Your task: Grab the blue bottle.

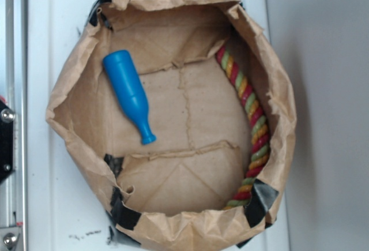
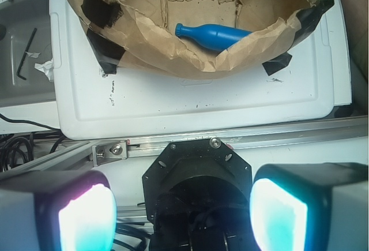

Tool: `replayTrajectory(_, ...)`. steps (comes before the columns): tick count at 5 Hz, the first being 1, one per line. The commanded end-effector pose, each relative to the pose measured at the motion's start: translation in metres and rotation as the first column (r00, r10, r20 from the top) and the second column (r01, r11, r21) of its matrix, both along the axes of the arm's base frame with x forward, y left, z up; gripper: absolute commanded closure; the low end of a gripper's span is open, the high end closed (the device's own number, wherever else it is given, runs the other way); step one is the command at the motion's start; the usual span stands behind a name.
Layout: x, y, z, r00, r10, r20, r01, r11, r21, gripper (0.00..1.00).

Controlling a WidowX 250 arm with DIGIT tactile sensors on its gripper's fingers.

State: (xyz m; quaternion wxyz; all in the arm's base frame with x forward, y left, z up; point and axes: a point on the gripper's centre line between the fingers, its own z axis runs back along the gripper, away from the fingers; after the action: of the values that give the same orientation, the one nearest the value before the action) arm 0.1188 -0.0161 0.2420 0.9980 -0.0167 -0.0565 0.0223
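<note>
hanging well short of the paper bag, the end effector (image 2: 181, 205) shows only in the wrist view, its 2 pads (image 2: 278, 213) spread wide apart at the bottom corners with nothing between them. both pads glow pale, the left one pinkish and the right one cyan. between them sits the dark octagonal robot base (image 2: 196, 176), mounted against a metal rail (image 2: 230, 138) that runs along the near edge of the white surface (image 2: 196, 98).

beyond the rail, on that surface, rests a crumpled brown paper bag (image 1: 75, 107), rolled down into a shallow open basin and patched with black tape (image 1: 124, 213) at several corners. the blue bottle (image 1: 129, 94) lies on its side on the bag's floor, in the left part as the exterior view shows it, its wide base toward the upper left and its narrow neck pointing down and to the right. in the wrist view it lies just behind the bag's near wall, partly hidden by the paper rim, neck to the left. a red, green and yellow twisted rope (image 1: 249, 121) curves along the bag's right inner wall, well apart from the bottle.
</note>
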Motion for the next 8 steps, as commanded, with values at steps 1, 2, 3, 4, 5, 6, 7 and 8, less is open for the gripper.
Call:
replayTrajectory(1, 0.0, 0.0, 0.0, 1.0, 0.0, 0.0, 0.0, 1.0, 0.0, 0.0)
replayTrajectory(2, 0.05, 0.015, 0.006, 0.999, 0.001, 0.04, 0.0, 1.0, -0.031, 0.0)
replayTrajectory(3, 0.088, 0.019, 0.012, 0.997, -0.013, 0.078, 0.013, 1.0, -0.005, 0.0)
replayTrajectory(4, 0.112, 0.022, -0.001, 0.963, -0.231, 0.138, 0.234, 0.972, -0.008, 0.0)
replayTrajectory(5, 0.128, 0.031, -0.035, 0.882, -0.444, 0.161, 0.436, 0.896, 0.084, 0.0)
replayTrajectory(6, 0.144, 0.038, -0.084, 0.853, -0.512, 0.105, 0.515, 0.857, -0.011, 0.0)
replayTrajectory(7, 0.148, 0.051, -0.112, 0.857, -0.51, 0.068, 0.514, 0.85, -0.115, 0.0)
replayTrajectory(8, 0.132, 0.054, -0.126, 0.88, -0.474, 0.003, 0.47, 0.871, -0.146, 0.0)
